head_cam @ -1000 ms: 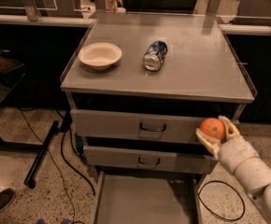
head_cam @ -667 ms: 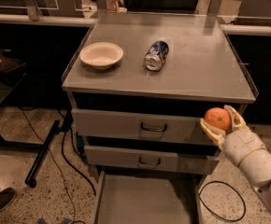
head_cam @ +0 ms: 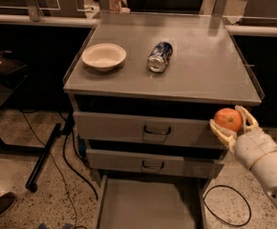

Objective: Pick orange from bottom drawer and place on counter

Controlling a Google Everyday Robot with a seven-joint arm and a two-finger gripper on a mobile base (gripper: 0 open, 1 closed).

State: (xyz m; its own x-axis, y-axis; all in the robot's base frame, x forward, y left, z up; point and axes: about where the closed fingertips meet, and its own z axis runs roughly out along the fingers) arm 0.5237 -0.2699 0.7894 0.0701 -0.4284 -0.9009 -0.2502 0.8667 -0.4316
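On the table [head_cam: 210, 70] the white bowl [head_cam: 103, 56] sits at about ten o'clock, and the can [head_cam: 159, 57] lies just beside it, nearer the centre. The bottom drawer [head_cam: 148, 206] stands pulled out at six o'clock, showing its grey floor. The orange [head_cam: 228, 119] is at four o'clock from the table's centre. It is held in the air between the jaws of the gripper [head_cam: 228, 118], just below the front right corner of the table and beside the top drawer [head_cam: 143, 128]. I judge this corner to be the main danger. If the arm moves inward before it rises enough, the orange or a finger may strike the rim, and the round fruit may slip out. A release too near the edge could also let it roll off.
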